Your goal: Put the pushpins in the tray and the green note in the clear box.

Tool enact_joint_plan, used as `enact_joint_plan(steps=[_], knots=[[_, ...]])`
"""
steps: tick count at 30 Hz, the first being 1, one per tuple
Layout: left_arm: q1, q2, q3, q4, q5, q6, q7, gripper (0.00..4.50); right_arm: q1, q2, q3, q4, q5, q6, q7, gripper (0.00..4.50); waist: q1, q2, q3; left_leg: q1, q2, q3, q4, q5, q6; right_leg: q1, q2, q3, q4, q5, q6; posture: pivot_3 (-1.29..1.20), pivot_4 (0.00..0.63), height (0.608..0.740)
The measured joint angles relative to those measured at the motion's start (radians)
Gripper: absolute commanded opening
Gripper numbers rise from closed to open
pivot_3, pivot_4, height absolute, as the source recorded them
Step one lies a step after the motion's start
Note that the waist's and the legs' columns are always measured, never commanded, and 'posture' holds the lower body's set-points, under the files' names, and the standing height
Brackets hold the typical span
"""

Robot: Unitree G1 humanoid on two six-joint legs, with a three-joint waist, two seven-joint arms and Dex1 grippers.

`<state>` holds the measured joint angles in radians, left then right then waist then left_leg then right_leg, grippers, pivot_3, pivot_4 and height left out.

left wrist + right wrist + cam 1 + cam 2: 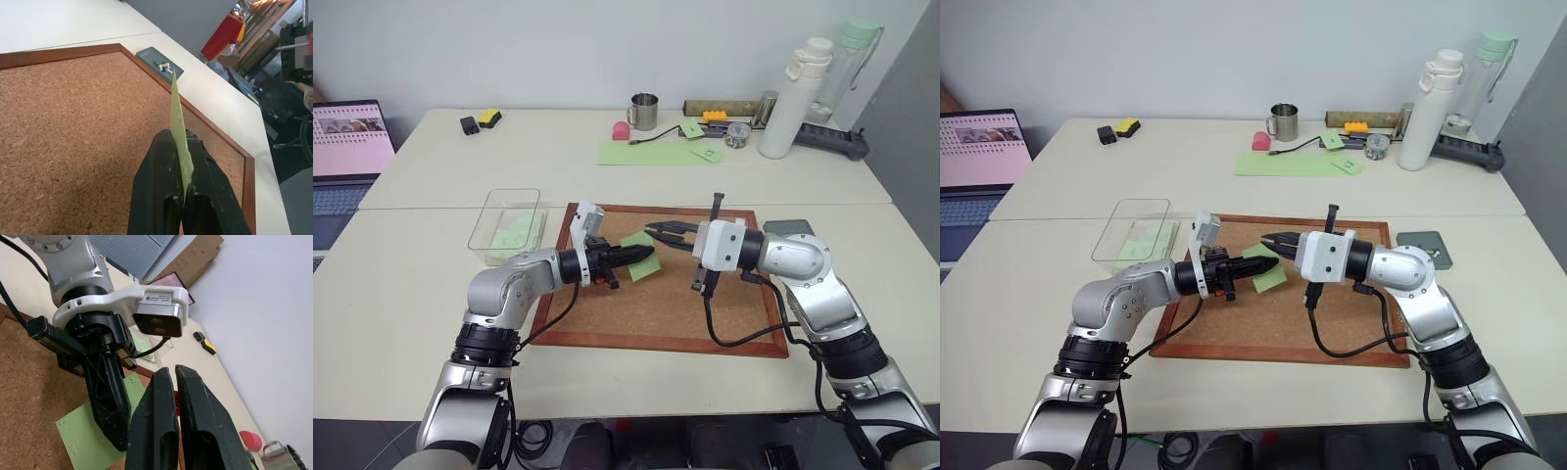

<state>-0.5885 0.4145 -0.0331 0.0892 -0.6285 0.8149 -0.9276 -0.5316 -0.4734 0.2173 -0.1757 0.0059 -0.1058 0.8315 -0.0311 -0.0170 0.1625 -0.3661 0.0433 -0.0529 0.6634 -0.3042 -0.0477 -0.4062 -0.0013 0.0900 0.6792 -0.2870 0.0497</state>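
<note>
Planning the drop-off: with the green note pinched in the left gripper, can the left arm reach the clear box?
Probably yes. The clear box lies on the left arm's own side beside the corkboard, and nothing stands between it and the left gripper holding the green note.

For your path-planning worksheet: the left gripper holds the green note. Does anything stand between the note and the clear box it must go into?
Nothing visible does. The left gripper is shut on the green note over the cork board; the open-topped clear box lies beyond the board's left edge. The right gripper is on the other side.
</note>
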Motion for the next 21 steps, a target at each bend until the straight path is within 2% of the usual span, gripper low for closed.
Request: enact_joint_plan(steps=[3, 9, 13, 18, 21], knots=[[-0.008, -0.003, 0.0, -0.008, -0.004, 0.009, -0.004, 0.03, 0.032, -0.004, -0.047, -0.018, 0.021, 0.058, -0.035, 0.0, 0.001, 0.0, 0.0, 0.0, 0.0, 0.0, 0.0, 0.0, 0.0, 0.0, 0.0, 0.0, 0.0, 0.0, 0.0, 0.0, 0.15, 0.74], [-0.046, -0.004, -0.024, -0.068, -0.01, -0.007, -0.046, 0.03, 0.09, 0.0, -0.255, 0.054, 0.103, 0.278, -0.19, 0.0, 0.001, 0.0, 0.0, 0.0, 0.0, 0.0, 0.0, 0.0, 0.0, 0.0, 0.0, 0.0, 0.0, 0.0, 0.0, 0.0, 0.15, 0.74], [-0.106, 0.019, -0.11, -0.125, 0.094, -0.159, -0.099, 0.03, 0.085, -0.014, -0.398, 0.23, 0.136, 0.419, -0.296, 0.0, 0.002, 0.0, 0.0, 0.001, -0.001, 0.003, -0.001, 0.0, 0.0, 0.0, -0.001, 0.003, 0.0, 0.0, 0.0, 0.0, 0.15, 0.74], [-0.101, 0.033, -0.243, -0.116, 0.282, -0.41, -0.148, 0.03, 0.009, -0.016, -0.48, 0.398, 0.197, 0.528, -0.352, 0.0, -0.01, 0.001, 0.001, 0.002, -0.001, 0.004, -0.001, 0.0, 0.0, 0.0, 0.001, 0.006, 0.0, 0.0, 0.0, 0.0, 0.15, 0.74], [-0.078, 0.026, -0.259, -0.106, 0.317, -0.458, -0.153, 0.03, -0.026, -0.018, -0.511, 0.469, 0.224, 0.56, -0.363, 0.0, -0.01, 0.002, 0.001, 0.001, -0.001, 0.004, -0.001, 0.0, 0.001, 0.0, 0.001, 0.005, -0.001, 0.0, 0.0, 0.0, 0.15, 0.74]])
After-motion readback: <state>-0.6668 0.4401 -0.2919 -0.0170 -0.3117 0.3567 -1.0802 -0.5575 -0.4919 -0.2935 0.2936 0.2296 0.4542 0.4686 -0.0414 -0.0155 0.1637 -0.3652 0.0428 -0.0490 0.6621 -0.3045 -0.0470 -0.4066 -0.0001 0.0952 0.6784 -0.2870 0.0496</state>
